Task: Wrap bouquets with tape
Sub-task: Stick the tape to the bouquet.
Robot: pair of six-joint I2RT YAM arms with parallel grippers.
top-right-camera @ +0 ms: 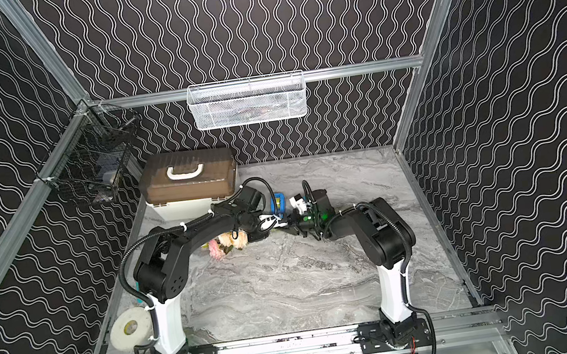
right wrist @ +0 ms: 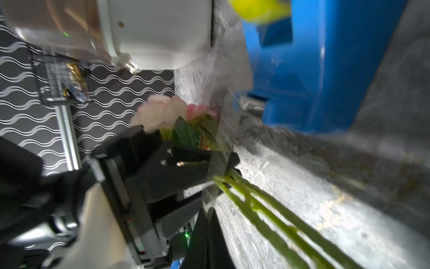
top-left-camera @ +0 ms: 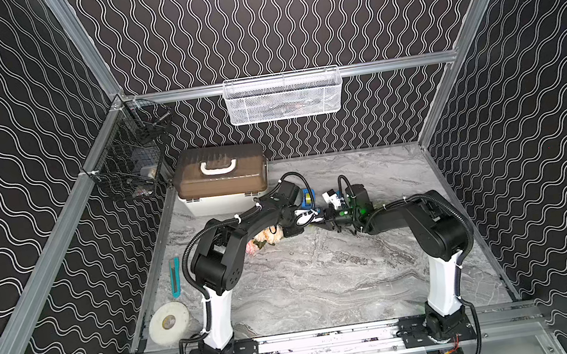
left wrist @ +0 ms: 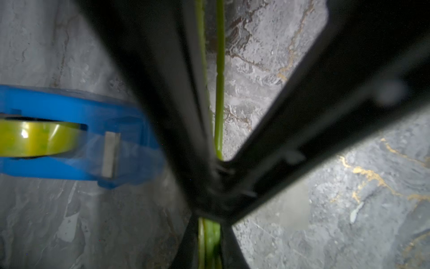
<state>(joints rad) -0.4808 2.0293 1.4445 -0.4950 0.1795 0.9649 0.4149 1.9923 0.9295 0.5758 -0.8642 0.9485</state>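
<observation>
The left gripper (right wrist: 222,166) is clamped on the bouquet (right wrist: 172,114) stems; the right gripper (right wrist: 207,215) is pinched shut on the tape (right wrist: 230,76) stretched from the blue dispenser (right wrist: 325,69).

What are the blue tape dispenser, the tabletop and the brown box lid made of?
Blue tape dispenser: moulded plastic, glossy, uniform colour. Grey veined tabletop: marble look, possibly printed laminate; can't confirm. Brown translucent box lid: smoky plastic, probably.
</observation>
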